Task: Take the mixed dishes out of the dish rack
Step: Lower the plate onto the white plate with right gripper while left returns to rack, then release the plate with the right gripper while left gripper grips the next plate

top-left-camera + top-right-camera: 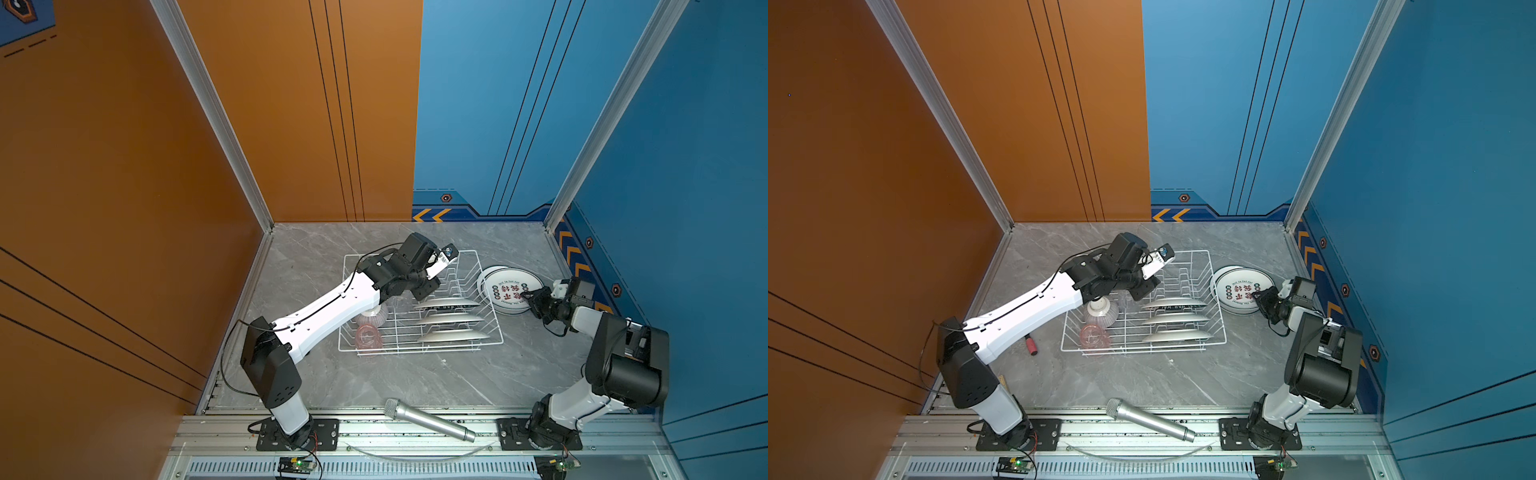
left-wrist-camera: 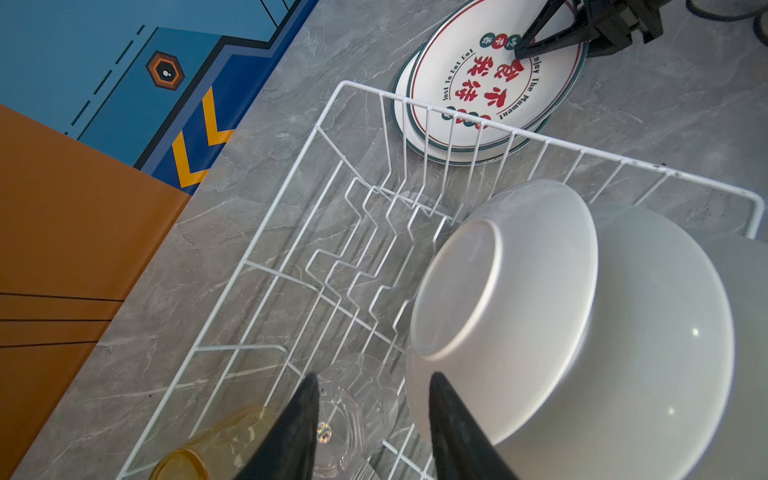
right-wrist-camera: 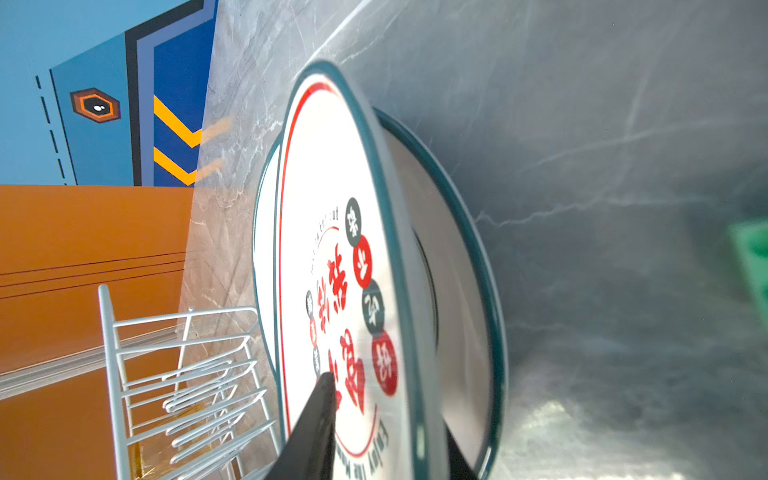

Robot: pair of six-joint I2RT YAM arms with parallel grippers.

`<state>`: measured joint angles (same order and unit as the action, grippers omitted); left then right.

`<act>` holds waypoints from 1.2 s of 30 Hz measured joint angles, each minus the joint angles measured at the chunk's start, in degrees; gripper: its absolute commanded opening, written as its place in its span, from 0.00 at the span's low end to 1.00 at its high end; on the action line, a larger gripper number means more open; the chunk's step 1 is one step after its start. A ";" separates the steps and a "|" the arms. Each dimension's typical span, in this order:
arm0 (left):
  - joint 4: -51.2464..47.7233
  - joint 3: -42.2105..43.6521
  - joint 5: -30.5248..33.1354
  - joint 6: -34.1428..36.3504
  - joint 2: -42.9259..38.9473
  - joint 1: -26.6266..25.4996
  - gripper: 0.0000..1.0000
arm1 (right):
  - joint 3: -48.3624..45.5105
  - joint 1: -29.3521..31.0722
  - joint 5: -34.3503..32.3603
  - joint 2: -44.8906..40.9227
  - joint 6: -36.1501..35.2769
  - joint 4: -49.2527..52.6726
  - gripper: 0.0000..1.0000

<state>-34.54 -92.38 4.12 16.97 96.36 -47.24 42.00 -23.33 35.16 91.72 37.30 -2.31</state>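
Left gripper [image 2: 374, 376] half-parted over clear tumbler [image 2: 357, 399] inside dish rack [image 1: 399, 347], right gripper [image 2: 519, 49] astride rim of top plate [image 2: 478, 75] stacked just beside rack, grip unclear, three plates [image 1: 451, 320] standing in rack

- Left arm [image 1: 332, 307]: white faceted link shells, black joint housings, thin black cable clipped along its top.
- Right arm [image 1: 577, 401]: same white-and-black build, large black cylindrical motor housing.
- Base plates [image 1: 324, 428]: black, flat, fastened with silver screws.
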 measured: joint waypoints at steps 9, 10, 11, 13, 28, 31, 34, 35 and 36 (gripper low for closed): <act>-0.04 -0.02 0.24 0.63 0.11 -0.15 0.45 | 3.19 2.16 -6.71 -2.95 -6.23 11.04 0.57; -0.04 -0.02 0.26 0.72 0.11 -0.15 0.45 | 3.89 2.71 -8.09 -3.41 -7.13 12.46 0.58; -0.07 -0.02 0.31 0.83 0.13 -0.15 0.45 | 4.57 3.34 -9.55 -3.91 -8.09 13.79 0.58; -0.07 -0.02 0.39 1.07 0.13 -0.15 0.45 | 5.46 4.28 -11.52 -4.63 -9.38 15.52 0.59; -3.21 -0.02 0.07 3.85 0.83 -2.60 0.46 | 8.33 5.55 -21.84 -6.75 -14.64 24.70 0.69; -4.07 -0.02 -0.70 4.85 0.85 -3.91 0.47 | 8.33 5.73 -22.18 -10.25 -15.06 26.16 0.69; -5.03 -0.28 -1.33 5.77 0.98 -5.25 0.47 | 8.76 6.82 -22.43 -13.42 -15.08 26.99 0.69; -5.44 -0.66 -1.40 6.01 1.25 -5.53 0.47 | 9.03 7.28 -22.43 -14.03 -15.08 27.23 0.69; -6.05 -1.44 -1.51 6.21 1.75 -5.90 0.47 | 9.33 7.82 -22.43 -14.62 -15.08 27.30 0.69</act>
<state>-40.60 -93.82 2.61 23.18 98.10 -53.15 51.33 -15.51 12.73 77.10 22.22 24.99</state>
